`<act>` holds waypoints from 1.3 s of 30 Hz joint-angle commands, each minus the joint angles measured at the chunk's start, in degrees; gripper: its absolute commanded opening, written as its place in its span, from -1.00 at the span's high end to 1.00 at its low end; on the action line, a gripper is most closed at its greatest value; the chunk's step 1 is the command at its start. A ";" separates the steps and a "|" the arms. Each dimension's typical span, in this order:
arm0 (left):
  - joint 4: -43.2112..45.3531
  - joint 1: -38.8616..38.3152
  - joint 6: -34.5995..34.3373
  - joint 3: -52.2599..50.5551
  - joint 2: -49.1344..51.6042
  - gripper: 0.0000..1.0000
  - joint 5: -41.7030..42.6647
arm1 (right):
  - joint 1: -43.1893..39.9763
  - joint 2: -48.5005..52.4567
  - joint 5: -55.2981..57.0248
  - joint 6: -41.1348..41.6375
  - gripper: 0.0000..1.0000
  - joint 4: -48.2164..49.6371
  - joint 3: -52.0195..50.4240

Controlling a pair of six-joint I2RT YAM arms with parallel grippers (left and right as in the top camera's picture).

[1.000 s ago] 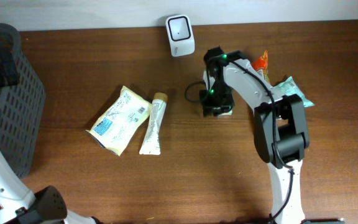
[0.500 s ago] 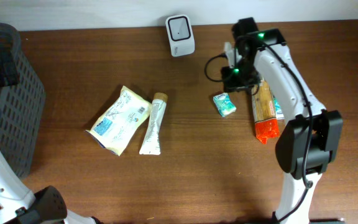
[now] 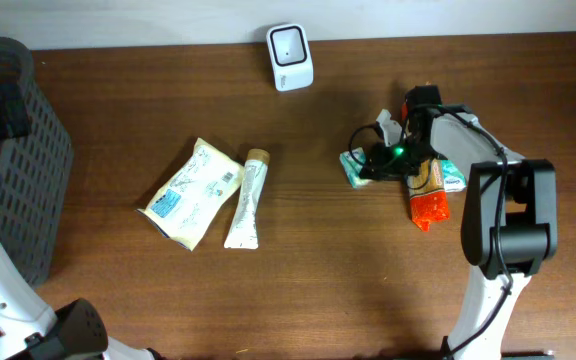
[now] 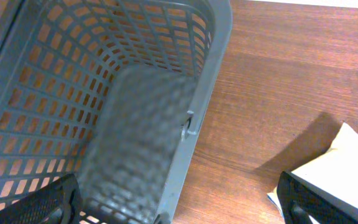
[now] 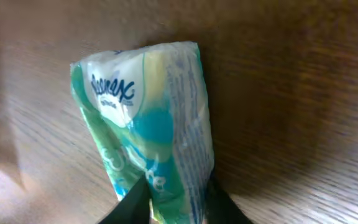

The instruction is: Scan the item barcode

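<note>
R gripper [image 5: 169,202] swung back onto tissue pack [image 5: 148,118], pinching its near end so you can lift barcode toward scanner [image 3: 290,44]; L gripper [image 4: 179,205] wide.

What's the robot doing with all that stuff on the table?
The right gripper is down on a green tissue pack lying on the table, and its jaws pinch one end. The pack is not lifted yet. The white scanner sits at the table's far edge, so nothing is being scanned right now. The left gripper hangs open above the grey basket, holding nothing. A pouch and a tube lie apart from both arms.
</note>
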 commanded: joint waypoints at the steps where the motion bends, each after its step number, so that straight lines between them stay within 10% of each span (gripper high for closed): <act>1: 0.09 0.37 -0.79 0.11 -0.04 -0.98 0.22 | -0.04 0.72 0.37 1.77 0.92 0.63 -2.82; 15: 0.09 0.37 -0.79 0.11 -0.04 -0.98 0.22 | -0.33 -9.55 -57.70 2.16 0.92 -10.14 4.76; 36: 0.09 0.37 -0.79 0.11 -0.04 -0.98 0.24 | 0.07 -9.55 -58.64 13.00 0.92 -9.29 4.81; 39: 0.09 0.35 -0.79 0.11 -0.04 -0.98 0.24 | 2.23 -9.73 -42.16 12.02 0.92 -8.70 4.92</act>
